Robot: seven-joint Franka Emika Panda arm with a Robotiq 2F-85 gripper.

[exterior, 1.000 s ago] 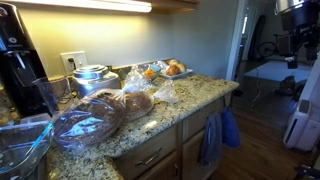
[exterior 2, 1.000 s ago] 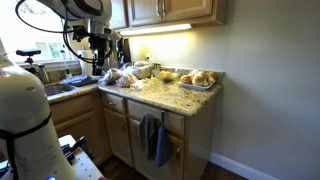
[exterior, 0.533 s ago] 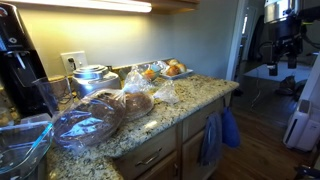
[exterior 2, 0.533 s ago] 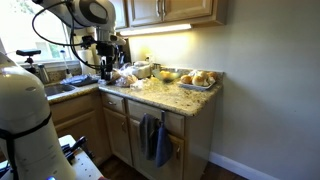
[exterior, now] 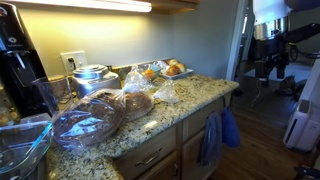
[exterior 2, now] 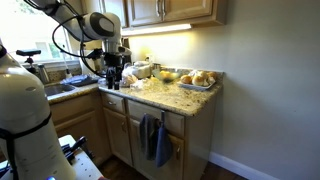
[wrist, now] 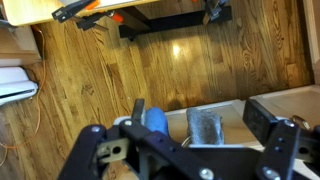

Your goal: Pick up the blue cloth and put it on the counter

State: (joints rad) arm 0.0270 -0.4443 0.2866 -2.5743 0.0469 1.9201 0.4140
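A blue cloth (exterior: 229, 128) hangs on the cabinet front below the granite counter (exterior: 190, 100), next to a grey cloth (exterior: 209, 141). Both exterior views show them; the blue cloth (exterior 2: 162, 142) hangs beside the grey cloth (exterior 2: 148, 135). In the wrist view the blue cloth (wrist: 155, 121) and the grey cloth (wrist: 205, 128) lie between my fingers, well below me. My gripper (exterior: 270, 66) is open and empty, in the air in front of the counter and above cloth height. It also shows in an exterior view (exterior 2: 113, 78) and in the wrist view (wrist: 200, 113).
Bagged bread (exterior: 90, 122), a tray of oranges and rolls (exterior: 168, 70), a metal pot (exterior: 92, 78) and a coffee machine (exterior: 18, 65) crowd the counter. A bare patch of counter (exterior 2: 185, 100) lies near its front corner. Wooden floor (wrist: 120, 60) lies below. A sink (exterior 2: 55, 88) adjoins.
My arm has come down and moved closer to the counter's cabinet front. The gripper stays open. The cloths have not moved.
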